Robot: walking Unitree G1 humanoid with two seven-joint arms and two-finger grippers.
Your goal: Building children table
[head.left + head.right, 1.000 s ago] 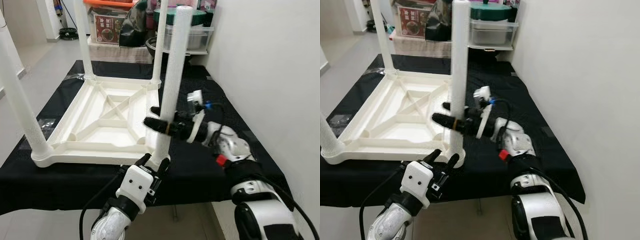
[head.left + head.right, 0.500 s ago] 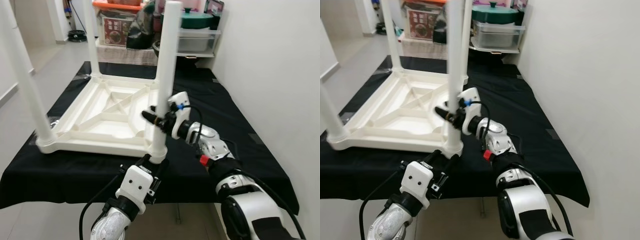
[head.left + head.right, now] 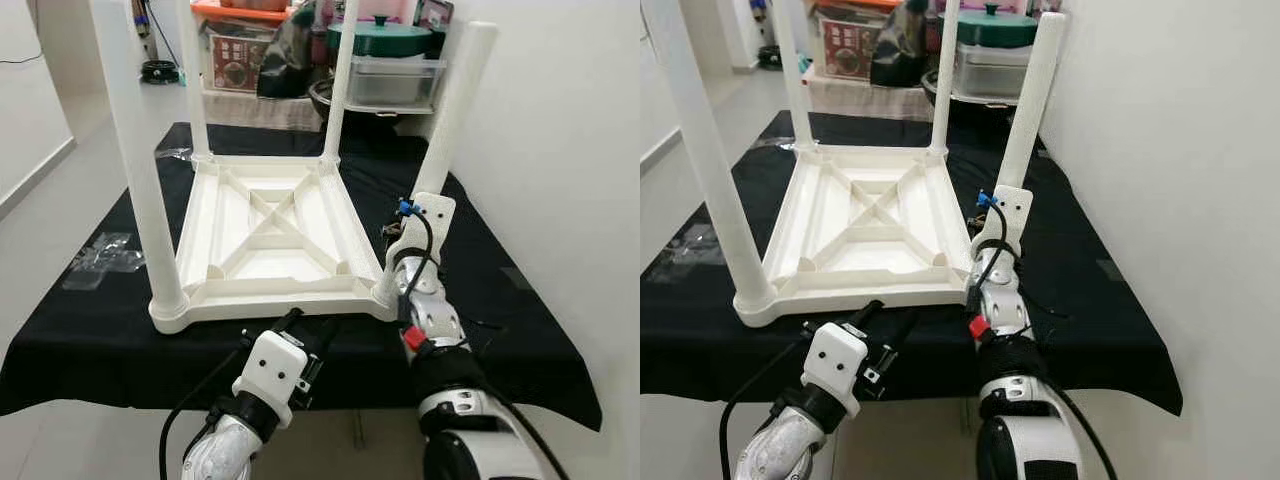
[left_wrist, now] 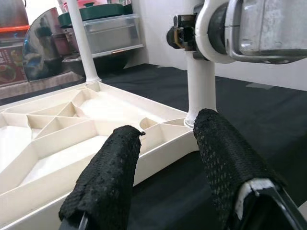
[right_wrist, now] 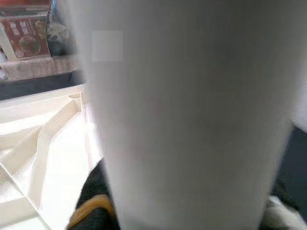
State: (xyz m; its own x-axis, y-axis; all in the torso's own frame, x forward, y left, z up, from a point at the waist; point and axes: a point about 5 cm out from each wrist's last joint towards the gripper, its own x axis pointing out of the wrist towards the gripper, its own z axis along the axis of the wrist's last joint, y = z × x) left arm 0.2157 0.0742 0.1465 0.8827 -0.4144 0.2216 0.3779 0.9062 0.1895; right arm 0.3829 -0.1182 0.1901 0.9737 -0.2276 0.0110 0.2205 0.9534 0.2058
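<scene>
At the bottom centre of the left eye view, the left gripper (image 3: 303, 340) was held low at the near edge of the black-draped table (image 3: 90, 340), its two black fingers (image 4: 108, 182) spread apart and closed on nothing, pointed at the front rim of the upturned white children's table (image 3: 275, 225). That plastic table lay upside down in the middle of the frame, its ribbed underside facing up, with the cross-shaped bracing open to view. Just right of centre, the right gripper (image 3: 398, 262) was pressed up against the near right leg (image 3: 440, 140), low on the leg near its socket at the front right corner; in the right wrist view the leg (image 5: 192, 110) was seen blurred and very close, but whether the fingers were clamped on it could not be told. The near left leg (image 3: 135, 160) stood in its corner at the left of the frame, and two further legs rose at the far corners. Beyond the table, at the top of the frame, a clear storage box (image 3: 385, 80) with a green lid (image 3: 385, 38) was seen among household clutter.
</scene>
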